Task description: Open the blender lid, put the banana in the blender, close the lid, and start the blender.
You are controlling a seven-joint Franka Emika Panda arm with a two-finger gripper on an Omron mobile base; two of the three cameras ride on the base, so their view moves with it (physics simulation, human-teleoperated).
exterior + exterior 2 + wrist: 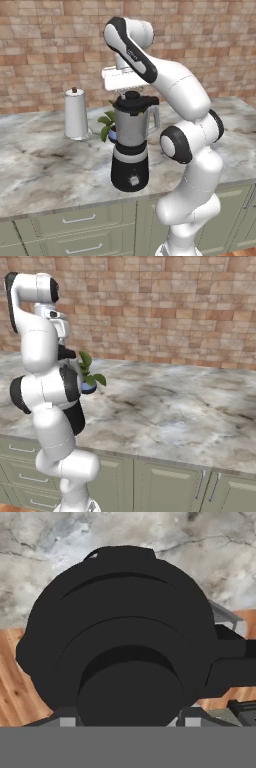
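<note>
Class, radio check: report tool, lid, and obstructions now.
Tool astride black round lid's central knob. Lid sits on grey translucent blender. Nothing blocking.

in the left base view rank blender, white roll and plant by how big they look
1. blender, largest
2. white roll
3. plant, smallest, though the blender hides part of it, so its full size is unsure

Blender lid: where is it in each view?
Left base view: blender lid centre, atop the jar.
Right base view: probably the dark sliver between the arm and the potted plant.
Hand view: centre, knob at bottom.
Shared landmark: potted plant, both base views.
</note>
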